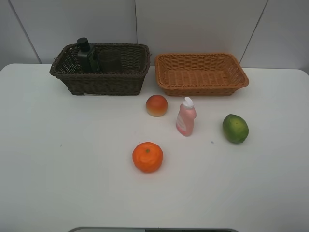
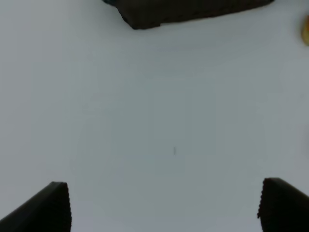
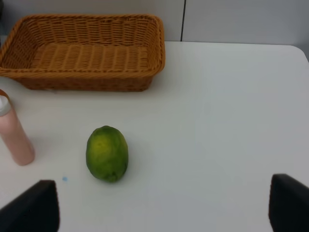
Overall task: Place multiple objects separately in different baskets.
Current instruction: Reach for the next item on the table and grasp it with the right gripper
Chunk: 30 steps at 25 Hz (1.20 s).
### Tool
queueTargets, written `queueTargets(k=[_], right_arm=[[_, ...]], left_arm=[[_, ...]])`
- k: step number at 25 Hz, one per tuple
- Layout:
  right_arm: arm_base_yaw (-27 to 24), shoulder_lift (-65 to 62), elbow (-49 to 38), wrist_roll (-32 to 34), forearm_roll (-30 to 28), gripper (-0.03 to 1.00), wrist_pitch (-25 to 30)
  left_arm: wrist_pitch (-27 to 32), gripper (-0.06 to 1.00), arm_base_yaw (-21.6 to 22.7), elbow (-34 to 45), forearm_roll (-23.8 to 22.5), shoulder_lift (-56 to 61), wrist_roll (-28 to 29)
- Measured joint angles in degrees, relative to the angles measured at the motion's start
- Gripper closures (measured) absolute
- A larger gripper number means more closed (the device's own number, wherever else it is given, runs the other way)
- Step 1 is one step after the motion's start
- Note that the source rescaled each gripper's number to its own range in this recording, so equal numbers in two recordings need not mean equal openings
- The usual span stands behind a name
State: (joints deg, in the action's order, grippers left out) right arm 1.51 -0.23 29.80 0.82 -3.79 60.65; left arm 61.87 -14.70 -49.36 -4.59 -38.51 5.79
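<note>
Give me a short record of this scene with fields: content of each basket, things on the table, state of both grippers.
dark basket: dark bottle inside
orange-tan basket: empty
table: peach-like fruit, pink bottle, lime, orange
left gripper: open, holds nothing
right gripper: open, holds nothing, lime in its view

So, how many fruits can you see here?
3: the peach by the front right corner of the dark basket, the orange nearest the camera, the lime at the right. That basket may hide more.
</note>
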Motion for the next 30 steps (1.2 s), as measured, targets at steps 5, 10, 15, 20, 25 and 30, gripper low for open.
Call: queueTargets(k=[5, 10, 15, 20, 25, 30], right_arm=[[0.0, 0.0, 0.0, 0.0, 0.0, 0.11, 0.0], [0.0, 0.0, 0.0, 0.0, 0.0, 0.11, 0.0], [0.0, 0.0, 0.0, 0.0, 0.0, 0.11, 0.0], [0.0, 0.0, 0.0, 0.0, 0.0, 0.11, 0.0], [0.0, 0.0, 0.0, 0.0, 0.0, 0.11, 0.0], [0.0, 0.0, 0.0, 0.0, 0.0, 0.11, 0.0]], left_arm=[[1.6, -0.05, 0.0, 2.6, 0.1, 14.5, -0.1], [5.7, -0.05, 0.0, 6.7, 1.3, 23.1, -0.1], [3.6, -0.05, 0.0, 13.9, 2.3, 31.9, -0.1], [1.6, -0.05, 0.0, 17.8, 3.1, 35.7, -0.3], [0.3, -0.05, 0.0, 19.9, 3.1, 36.9, -1.6], [-0.7, -0.05, 0.0, 20.3, 3.8, 38.8, -2.0]])
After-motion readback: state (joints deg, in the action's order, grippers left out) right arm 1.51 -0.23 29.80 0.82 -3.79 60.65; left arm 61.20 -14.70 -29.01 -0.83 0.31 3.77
